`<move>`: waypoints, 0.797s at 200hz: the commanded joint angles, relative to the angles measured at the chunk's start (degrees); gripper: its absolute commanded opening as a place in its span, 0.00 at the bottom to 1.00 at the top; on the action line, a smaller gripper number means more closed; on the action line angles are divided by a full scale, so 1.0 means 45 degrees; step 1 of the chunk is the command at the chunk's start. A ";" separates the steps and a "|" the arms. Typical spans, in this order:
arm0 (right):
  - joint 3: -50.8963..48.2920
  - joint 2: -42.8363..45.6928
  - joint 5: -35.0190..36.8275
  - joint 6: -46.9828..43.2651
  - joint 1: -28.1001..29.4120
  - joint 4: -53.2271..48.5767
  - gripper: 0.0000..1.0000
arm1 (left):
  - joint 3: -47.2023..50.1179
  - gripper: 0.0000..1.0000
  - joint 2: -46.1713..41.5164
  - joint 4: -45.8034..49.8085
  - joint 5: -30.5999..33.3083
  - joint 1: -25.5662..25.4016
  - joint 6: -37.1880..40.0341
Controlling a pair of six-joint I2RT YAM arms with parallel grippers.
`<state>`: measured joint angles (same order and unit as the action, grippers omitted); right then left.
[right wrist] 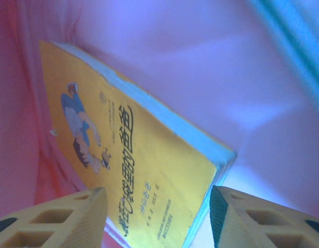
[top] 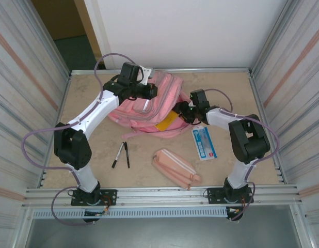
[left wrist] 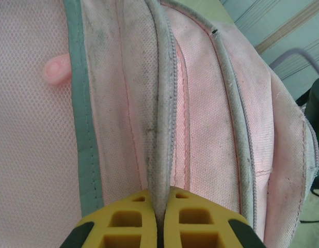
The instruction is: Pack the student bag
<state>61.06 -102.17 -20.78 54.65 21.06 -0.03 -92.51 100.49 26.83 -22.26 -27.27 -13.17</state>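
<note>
Left tool [left wrist: 158, 227] pinches a seam of the student bag [top: 159, 90] on the desk [top: 226, 88], seemingly holding it open as the right tool [right wrist: 157, 191], jaws apart, faces a yellow book [right wrist: 144, 170] half inside.

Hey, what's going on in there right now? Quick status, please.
Left gripper shut on student bag rim. Right gripper open astride yellow book, book partway into bag. Pens, pencil case, blue-and-white packet on table.
</note>
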 commanded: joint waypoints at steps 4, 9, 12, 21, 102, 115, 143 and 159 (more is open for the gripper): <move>0.0764 -0.0241 0.0195 -0.1765 -0.0273 -0.2000 0.57 | -0.0127 0.00 -0.1071 -0.1098 -0.0814 -0.0089 0.0299; 0.0867 -0.0371 0.0104 -0.1848 -0.0323 -0.2069 0.57 | -0.0113 0.00 -0.1061 -0.1096 -0.0820 -0.0086 0.0290; 0.0936 -0.0456 0.0039 -0.1922 -0.0331 -0.2091 0.57 | -0.0107 0.00 -0.1076 -0.1098 -0.0840 -0.0085 0.0275; 0.1246 -0.0738 0.0039 -0.2292 -0.0310 -0.2412 0.58 | -0.0087 0.00 -0.1061 -0.1098 -0.0858 -0.0072 0.0309; 0.3204 -0.2957 -0.2727 -0.6232 -0.0293 -0.4533 0.56 | -0.0097 0.00 -0.0881 -0.1294 -0.1594 0.0219 0.0013; 0.3043 -0.3021 -0.3921 -0.6325 -0.0431 -0.4192 0.55 | -0.0097 0.00 -0.0769 -0.1327 -0.1650 0.0219 -0.0064; 0.2199 -0.3165 -0.6319 -0.5005 -0.1075 -0.1995 0.50 | -0.0087 0.00 -0.0508 -0.1397 -0.1886 0.0222 -0.0304; 0.1810 -0.3220 -0.7271 -0.4127 -0.1382 -0.0631 0.48 | -0.0036 0.00 -0.0385 -0.1459 -0.1977 0.0219 -0.0468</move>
<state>72.03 -114.56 -41.23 31.18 16.36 -11.31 -92.12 100.49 26.76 -25.98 -25.91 -13.98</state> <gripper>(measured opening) 0.488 0.065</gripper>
